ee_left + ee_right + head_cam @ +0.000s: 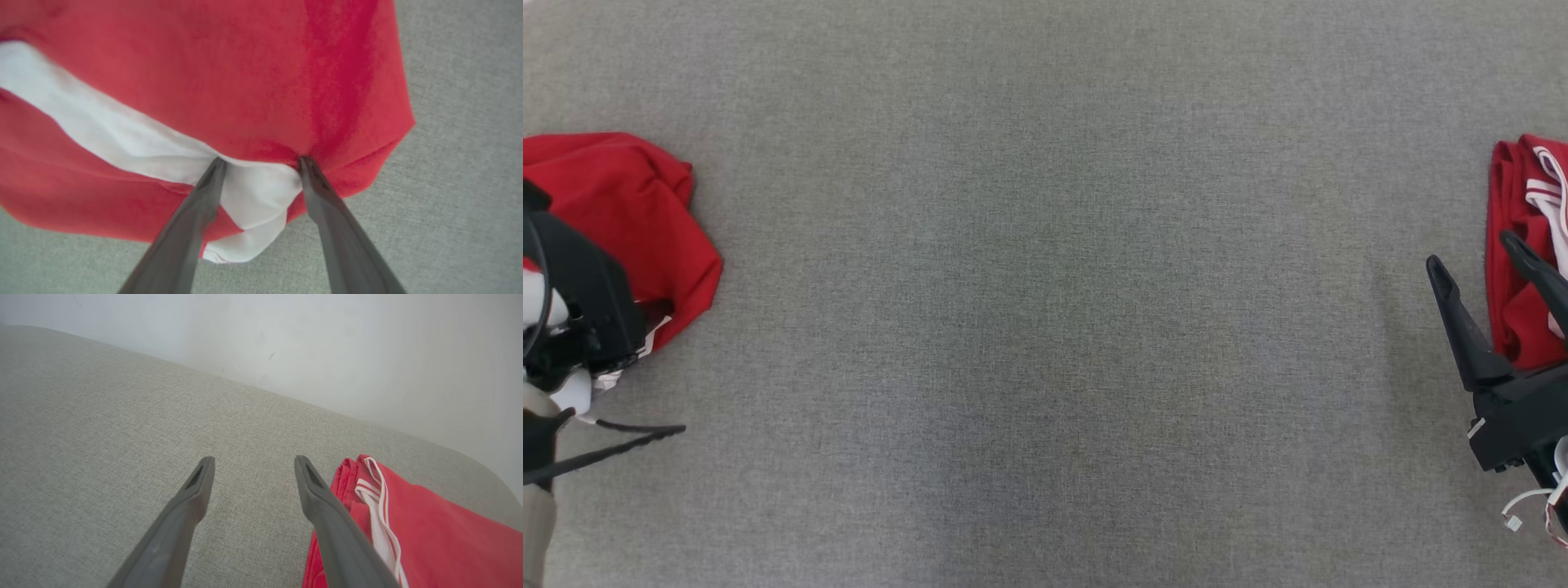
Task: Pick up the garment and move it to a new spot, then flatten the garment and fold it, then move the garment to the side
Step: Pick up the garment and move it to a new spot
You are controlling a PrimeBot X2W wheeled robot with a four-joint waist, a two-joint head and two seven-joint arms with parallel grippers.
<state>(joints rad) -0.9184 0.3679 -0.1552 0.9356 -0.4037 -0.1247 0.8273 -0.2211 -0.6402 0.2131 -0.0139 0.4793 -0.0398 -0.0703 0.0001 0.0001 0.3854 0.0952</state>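
Note:
A crumpled red garment (629, 204) lies at the far left of the grey surface, and my left arm's dark wrist covers its near part. In the left wrist view my left gripper (261, 161) is open, its two tips resting on the red garment (245, 73) with a white band (122, 134) of the cloth between them. At the far right edge lies a second red garment (1511, 327) with white stripes. My right gripper (1472, 253) stands open beside it with nothing in it. In the right wrist view my right gripper (253, 460) hangs over bare surface, the striped garment (429, 531) just to its right.
The grey fabric surface (1045, 327) stretches wide between the two garments. Its far edge meets a pale wall (327, 343) in the right wrist view. A dark cable (621, 441) trails from my left arm, and thin white wires (1523, 506) hang by my right wrist.

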